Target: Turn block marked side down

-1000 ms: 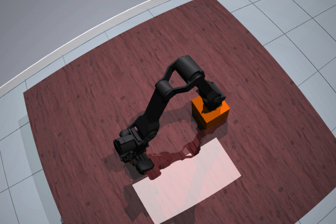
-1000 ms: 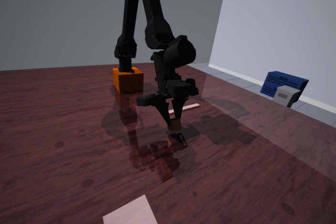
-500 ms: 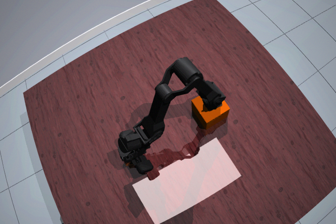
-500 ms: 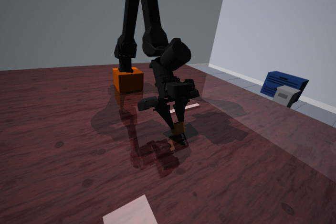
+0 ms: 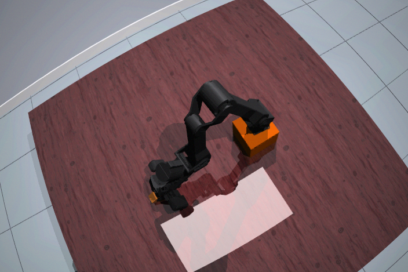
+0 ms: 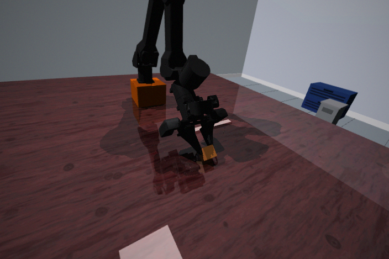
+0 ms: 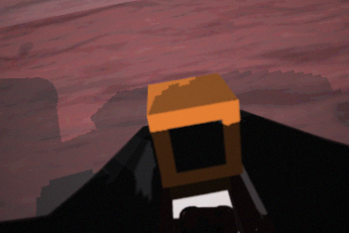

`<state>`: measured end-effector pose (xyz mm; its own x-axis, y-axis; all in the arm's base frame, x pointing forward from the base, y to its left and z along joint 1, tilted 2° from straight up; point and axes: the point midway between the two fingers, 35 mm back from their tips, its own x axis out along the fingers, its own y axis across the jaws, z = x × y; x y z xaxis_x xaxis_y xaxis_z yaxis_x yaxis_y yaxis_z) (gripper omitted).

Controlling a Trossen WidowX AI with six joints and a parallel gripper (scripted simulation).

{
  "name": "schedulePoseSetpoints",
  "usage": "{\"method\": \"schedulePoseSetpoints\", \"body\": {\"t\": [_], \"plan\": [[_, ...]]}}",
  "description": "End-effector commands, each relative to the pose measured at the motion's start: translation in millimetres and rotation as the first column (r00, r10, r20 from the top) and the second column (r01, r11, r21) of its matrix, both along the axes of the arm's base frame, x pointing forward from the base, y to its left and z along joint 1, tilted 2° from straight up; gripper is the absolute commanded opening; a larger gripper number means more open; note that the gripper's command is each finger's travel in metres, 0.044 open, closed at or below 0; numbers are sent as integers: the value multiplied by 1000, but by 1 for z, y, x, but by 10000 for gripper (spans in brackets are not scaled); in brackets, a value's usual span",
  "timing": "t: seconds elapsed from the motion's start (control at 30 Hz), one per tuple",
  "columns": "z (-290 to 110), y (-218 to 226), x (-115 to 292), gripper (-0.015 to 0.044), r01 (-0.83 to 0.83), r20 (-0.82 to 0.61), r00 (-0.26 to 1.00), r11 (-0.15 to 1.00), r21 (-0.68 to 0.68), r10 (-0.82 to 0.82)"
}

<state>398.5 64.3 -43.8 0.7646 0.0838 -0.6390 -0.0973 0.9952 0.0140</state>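
Wood-grain table spreads beneath and around the end effector. Behind it, the arm rises from an orange base. Tilted low, the end effector is clamped on the small orange block, its dark-marked side facing the wrist camera, apparently mid-turn just above the table.

Dim, soft-edged views; the glossy table mirrors dark arm shadows, and the top view's edges bow.
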Motion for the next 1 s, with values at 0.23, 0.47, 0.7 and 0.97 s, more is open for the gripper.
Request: {"method": "schedulePoseSetpoints", "body": {"t": [0.23,0.47,0.7,0.97], "plan": [[-5,-3,-14,0,3,141,990,1000,8,-4],[-3,-3,-17,0,4,186,982,1000,13,-6],[-3,-3,-17,0,4,188,982,1000,13,-6],[-3,-3,-17,53,4,188,982,1000,13,-6]]}}
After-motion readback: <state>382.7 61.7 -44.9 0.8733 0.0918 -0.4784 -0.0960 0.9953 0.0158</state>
